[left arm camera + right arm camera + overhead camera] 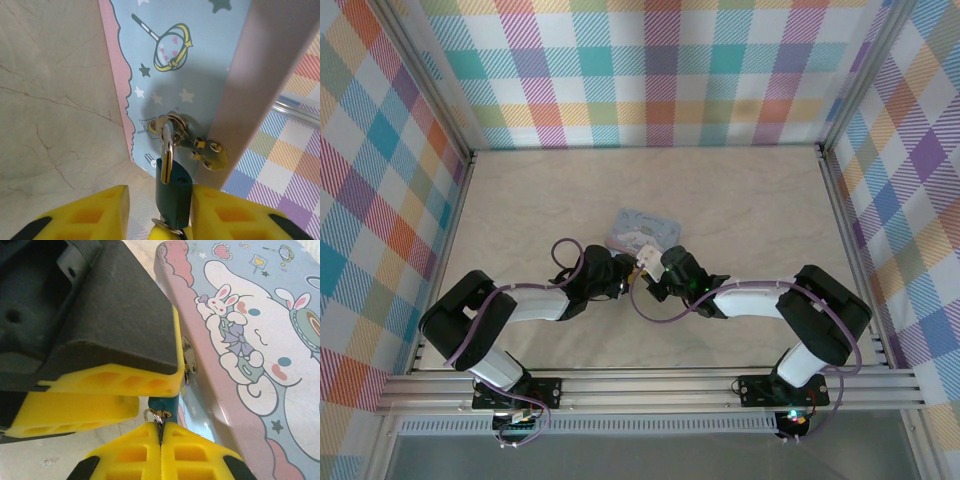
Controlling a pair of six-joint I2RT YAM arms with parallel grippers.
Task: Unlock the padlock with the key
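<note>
Padlock [172, 192] hangs from hasp [210, 150] of cartoon tin [240, 340], long axis running back toward both arms. Left gripper [160, 197] straddles its body, jaws narrowly parted, gap on one side. Right gripper [161, 432] is pinched tight on the key [154, 414] at the lock's base, so it looks better placed for the turn.

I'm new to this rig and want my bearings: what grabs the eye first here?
The pale blue cartoon tin in the middle of the table. A small dark padlock hangs from its clasp between the left gripper's open yellow fingers, and the right gripper is pinched shut on the key at the padlock's base.
</note>
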